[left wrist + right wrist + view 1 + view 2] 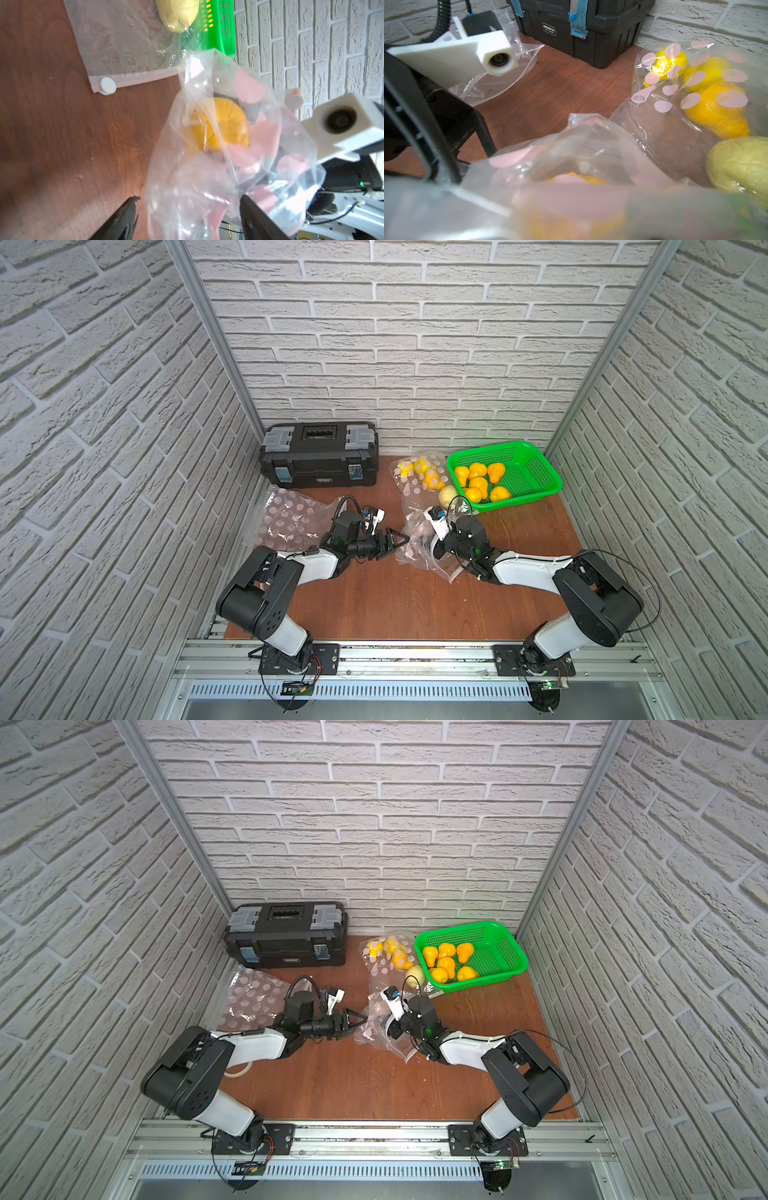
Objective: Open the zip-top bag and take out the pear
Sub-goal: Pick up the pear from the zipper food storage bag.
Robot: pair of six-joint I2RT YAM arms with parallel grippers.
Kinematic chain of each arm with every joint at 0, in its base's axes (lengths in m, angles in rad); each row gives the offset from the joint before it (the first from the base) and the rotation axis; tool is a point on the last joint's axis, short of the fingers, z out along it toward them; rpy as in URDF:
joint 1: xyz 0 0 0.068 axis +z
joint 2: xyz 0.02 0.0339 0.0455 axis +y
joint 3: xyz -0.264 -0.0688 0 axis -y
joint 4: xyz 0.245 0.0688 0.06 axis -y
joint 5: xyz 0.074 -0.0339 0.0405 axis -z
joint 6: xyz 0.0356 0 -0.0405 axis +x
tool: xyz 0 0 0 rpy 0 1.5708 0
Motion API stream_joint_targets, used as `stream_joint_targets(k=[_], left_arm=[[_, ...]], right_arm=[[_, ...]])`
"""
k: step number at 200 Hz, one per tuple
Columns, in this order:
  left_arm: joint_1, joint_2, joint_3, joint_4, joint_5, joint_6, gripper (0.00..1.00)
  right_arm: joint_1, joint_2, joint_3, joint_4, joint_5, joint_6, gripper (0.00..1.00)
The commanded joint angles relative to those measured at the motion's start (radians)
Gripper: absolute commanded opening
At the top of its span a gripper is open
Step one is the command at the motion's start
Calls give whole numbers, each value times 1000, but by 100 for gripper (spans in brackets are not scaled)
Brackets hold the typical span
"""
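Desk: brown wood-grain top, brick-pattern walls on three sides.

Toolbox: black, lid down, far left against the back wall.

Basket: green, far right. Six orange pears lie in it.

Empty bags: flat, pink-dotted, on the left, partly under the left arm.

Dotted bag: far centre, between toolbox and basket, yellow fruit inside.

Clear bag: lies flat just near of the dotted bag, touching the basket's near-left corner. It holds a pale pear. Its white slider sits at one end of the pink zip strip.

Bag: the task bag, centre of the desk, crumpled and bunched up between the two arms, clear film with pink dots. It is draped over the front of the right arm.

Left pincer: open, black fingers spread wide. It points right at the bag's left edge, and loose film hangs between and past the fingers.

Right pincer: buried in the bag's folds. I cannot tell whether it is open or gripping.

Pear: orange-yellow, inside the bag, seen through the film in the left wrist view. In the right wrist view it is only a blurred yellow patch.
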Motion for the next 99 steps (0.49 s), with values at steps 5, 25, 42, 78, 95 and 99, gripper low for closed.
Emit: stream_joint_targets(k=[5,25,42,78,95,99], left_arm=[[-8,-6,9,-54,41,74,82],[-24,27,43,-118,25,118,82],[-34,69,70,-115,20,118,79],[-22,82,107,-93,-35,97,22],[-5,43,103,-140,-87,111,0],[1,31,101,-166,-103,118,0]], right_arm=[[1,19,45,8,-8,36,29],[1,18,54,5,-47,53,29],[1,21,60,13,-114,68,29],[1,26,59,-36,-193,76,29],[1,19,64,-117,-160,66,28],[1,16,64,-134,-152,63,28]])
